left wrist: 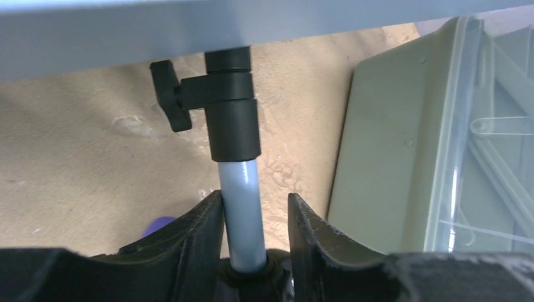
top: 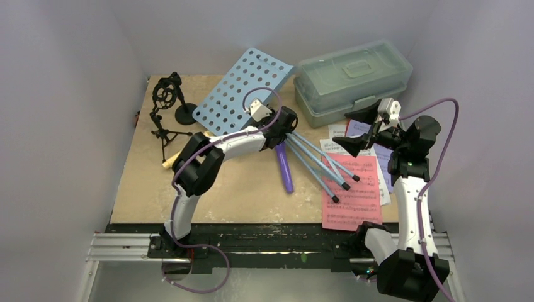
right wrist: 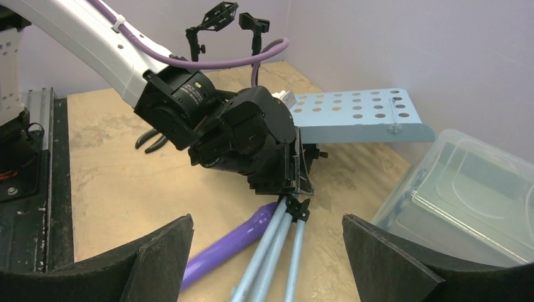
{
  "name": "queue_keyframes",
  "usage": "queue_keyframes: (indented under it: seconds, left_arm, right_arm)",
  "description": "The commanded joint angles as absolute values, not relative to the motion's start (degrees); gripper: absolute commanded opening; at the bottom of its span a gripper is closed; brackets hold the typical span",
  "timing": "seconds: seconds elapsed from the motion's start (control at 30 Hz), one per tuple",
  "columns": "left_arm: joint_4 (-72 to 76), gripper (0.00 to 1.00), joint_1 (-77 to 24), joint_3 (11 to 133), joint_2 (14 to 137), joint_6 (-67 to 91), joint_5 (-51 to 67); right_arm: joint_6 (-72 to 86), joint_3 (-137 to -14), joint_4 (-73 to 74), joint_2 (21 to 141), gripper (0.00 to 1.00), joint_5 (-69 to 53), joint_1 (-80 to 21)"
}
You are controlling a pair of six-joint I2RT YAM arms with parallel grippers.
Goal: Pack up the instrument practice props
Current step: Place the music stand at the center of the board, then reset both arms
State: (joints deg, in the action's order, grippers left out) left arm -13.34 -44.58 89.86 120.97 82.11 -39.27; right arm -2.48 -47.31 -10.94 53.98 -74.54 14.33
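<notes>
The pale-blue perforated music rack (top: 242,88) is tilted, its plate raised off the table and its three legs (top: 318,167) ending on the pink page (top: 352,195). My left gripper (top: 286,126) is opening on the rack where the pole meets the leg hub; the pole (left wrist: 242,195) runs between its fingers. A purple microphone (top: 284,167) lies under the legs, also in the right wrist view (right wrist: 227,245). My right gripper (top: 360,129) is open and empty above the white pages (top: 334,135), facing the left gripper. The jaws stand wide apart.
The lidded grey-green box (top: 352,78) stands shut at the back right, close to the rack's pole (left wrist: 390,145). Two black mic holders, round-base (top: 182,104) and tripod with ring (top: 162,113), stand at the back left. A tan microphone (top: 170,162) lies beside the left arm. A lavender page (top: 384,167) lies under the right arm.
</notes>
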Motion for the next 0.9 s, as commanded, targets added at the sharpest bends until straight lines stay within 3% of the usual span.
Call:
queue_keyframes:
  seconds: [0.0, 0.47, 0.7, 0.87]
  left_arm:
    - [-2.23, 0.43, -44.56, 90.72, 117.51, 81.66, -40.45]
    - [-1.17, 0.70, -44.74, 87.07, 112.07, 77.98, -36.45]
    - [6.95, 0.77, -44.86, 75.01, 102.64, 73.20, -28.16]
    - [16.50, 0.84, -44.83, 64.07, 93.03, 58.89, -17.40]
  right_arm:
    - [-1.76, -47.02, -12.48, 53.35, 0.91, -74.58, 14.85]
    - [-1.76, -46.32, -12.92, 53.35, 0.92, -73.92, 15.25]
    - [-2.11, -46.10, -12.87, 53.44, 0.92, -74.15, 15.59]
    - [-2.41, -46.04, -12.60, 53.35, 0.92, -74.49, 15.94]
